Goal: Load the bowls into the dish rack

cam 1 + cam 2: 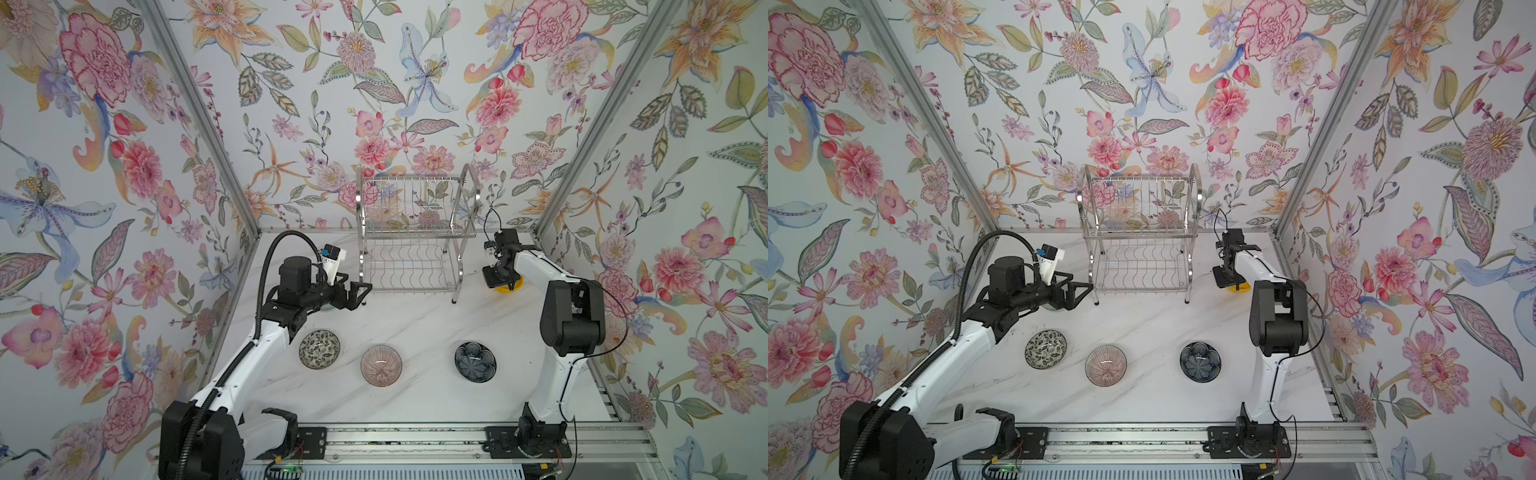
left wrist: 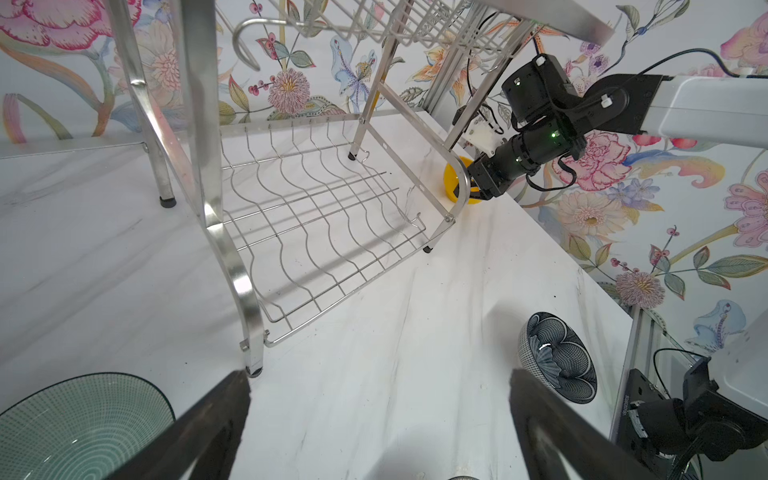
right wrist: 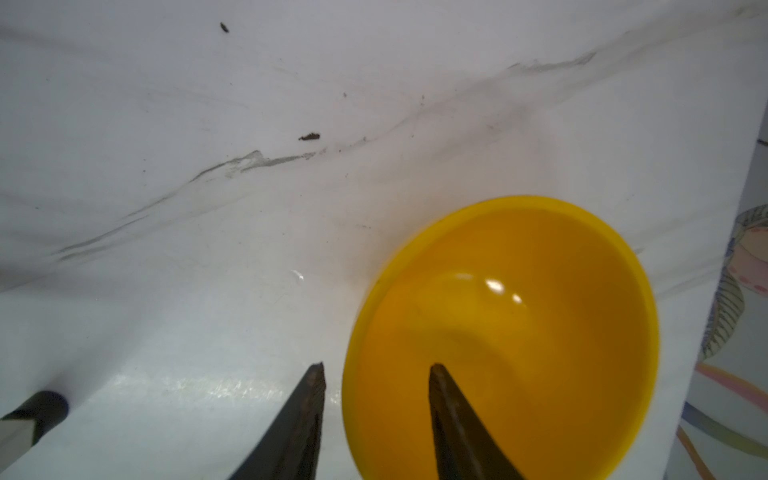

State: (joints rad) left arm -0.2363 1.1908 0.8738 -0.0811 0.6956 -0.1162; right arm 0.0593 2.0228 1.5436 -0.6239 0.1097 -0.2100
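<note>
The dish rack [image 2: 201, 124] is polished steel: the flat side bars are mirror-shiny and the shelves are thin bright wire. The table [image 1: 415, 324] is smooth white marble-look stuff with a soft sheen. The yellow bowl [image 3: 519, 332], lower right in the right wrist view, looks like glossy plastic. The navy bowl [image 1: 475, 361], pink ribbed bowl [image 1: 381, 365] and speckled bowl [image 1: 319, 349] look glazed. The wallpaper [image 1: 104, 166] is matt print.

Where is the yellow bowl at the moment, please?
In both top views the yellow bowl sits on the table on the right side, just right of the dish rack, with the right gripper straddling its rim.
</note>
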